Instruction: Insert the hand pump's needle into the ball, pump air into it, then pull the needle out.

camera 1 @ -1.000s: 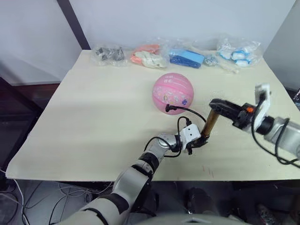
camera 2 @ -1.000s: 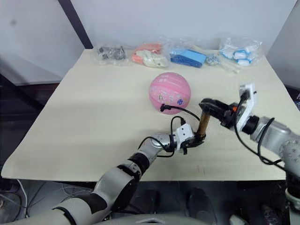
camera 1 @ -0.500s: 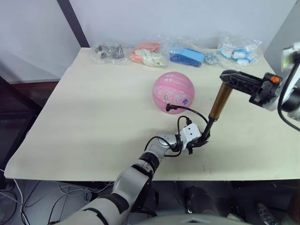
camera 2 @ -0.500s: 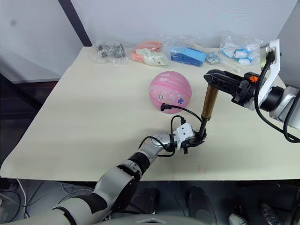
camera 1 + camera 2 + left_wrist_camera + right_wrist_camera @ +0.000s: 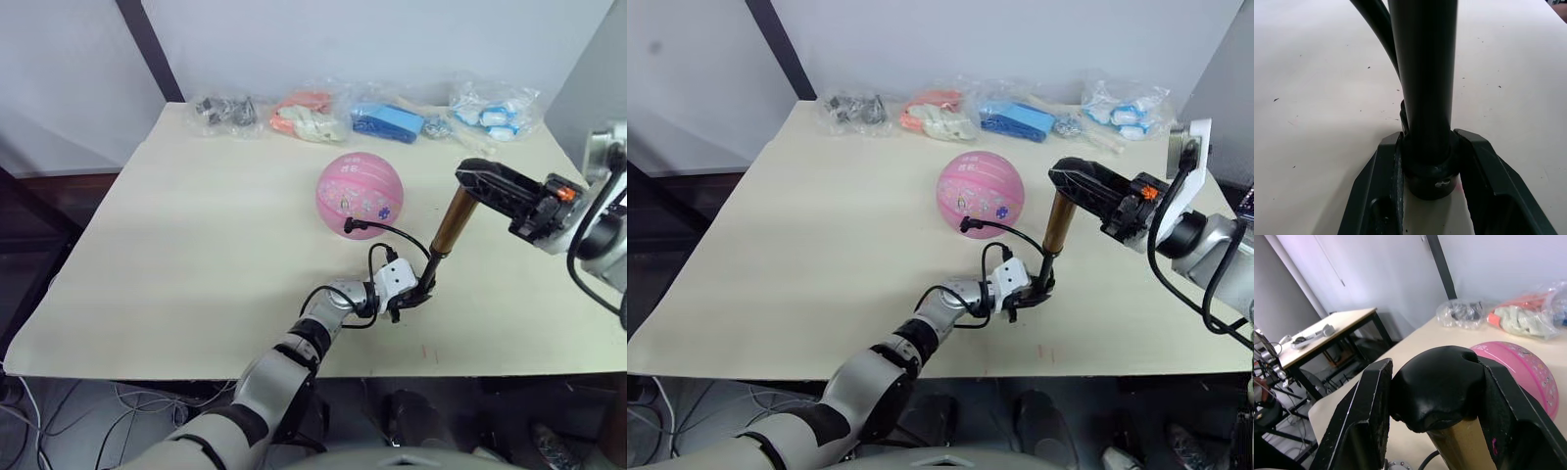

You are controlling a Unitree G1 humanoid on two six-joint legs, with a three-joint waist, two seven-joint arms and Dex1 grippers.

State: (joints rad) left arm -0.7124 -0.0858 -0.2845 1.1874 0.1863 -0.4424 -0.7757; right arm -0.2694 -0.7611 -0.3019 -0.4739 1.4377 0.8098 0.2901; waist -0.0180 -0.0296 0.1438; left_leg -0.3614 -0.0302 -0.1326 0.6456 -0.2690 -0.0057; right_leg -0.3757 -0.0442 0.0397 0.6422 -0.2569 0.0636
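You saw left gripper (image 5: pixel 411 297) clamped on hand pump (image 5: pixel 452 221) base, right gripper (image 5: pixel 476 178) clamped on top cap; needle (image 5: pixel 350 227) in ball (image 5: pixel 360 194) at ball's 6 o'clock.

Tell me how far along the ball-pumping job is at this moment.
Done: the needle sits in the ball. In hand: pumping, with the left gripper clamping the hand pump at its base and the right gripper shut on its top. Left: pulling the needle out.

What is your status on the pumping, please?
Left gripper shut on pump base. Right gripper shut on pump top. Needle at ball. Nothing in the way.
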